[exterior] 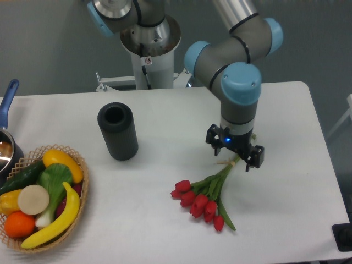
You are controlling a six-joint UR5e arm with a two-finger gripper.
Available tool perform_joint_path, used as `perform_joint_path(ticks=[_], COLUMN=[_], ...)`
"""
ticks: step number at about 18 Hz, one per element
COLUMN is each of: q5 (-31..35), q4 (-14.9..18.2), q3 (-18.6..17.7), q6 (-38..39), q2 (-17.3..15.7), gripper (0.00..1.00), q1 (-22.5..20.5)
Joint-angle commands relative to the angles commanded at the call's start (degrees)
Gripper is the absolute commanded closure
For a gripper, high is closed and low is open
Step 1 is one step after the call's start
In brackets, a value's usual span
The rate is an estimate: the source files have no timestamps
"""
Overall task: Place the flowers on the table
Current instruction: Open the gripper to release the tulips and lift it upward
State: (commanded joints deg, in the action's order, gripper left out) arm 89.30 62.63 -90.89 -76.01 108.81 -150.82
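We find the tulips [204,197] lying flat on the worktop [165,220], red heads toward the front edge, stems pointing back under the hand [235,155]. The hand hangs above the stem ends, fingers spread and released (nothing gripped). A black cylinder [117,131] stands left; a basket [77,220] sits front-left.

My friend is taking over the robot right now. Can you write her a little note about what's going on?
Gripper: open, holding nothing, raised just above the stem ends.
Flowers: lying flat on the table, red heads pointing toward the front-left, stems toward the gripper.
Done: flowers look placed and let go.
Left: lift the arm clear; nothing else seems needed.
Also there: black cylinder, basket of fruit and vegetables at the left.
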Motion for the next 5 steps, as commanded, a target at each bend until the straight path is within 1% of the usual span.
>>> perform_joint_path(ticks=[3, 4, 5], q5=[-0.09, -0.26, -0.35], q4=[10.28, 12.93, 14.69], q3=[5.71, 7.73, 9.23], q6=[-3.88, -4.41, -4.85], q2=[0.35, 0.79, 1.23], gripper=[0.0, 0.0, 0.0], q1=[-1.14, -1.32, -1.49])
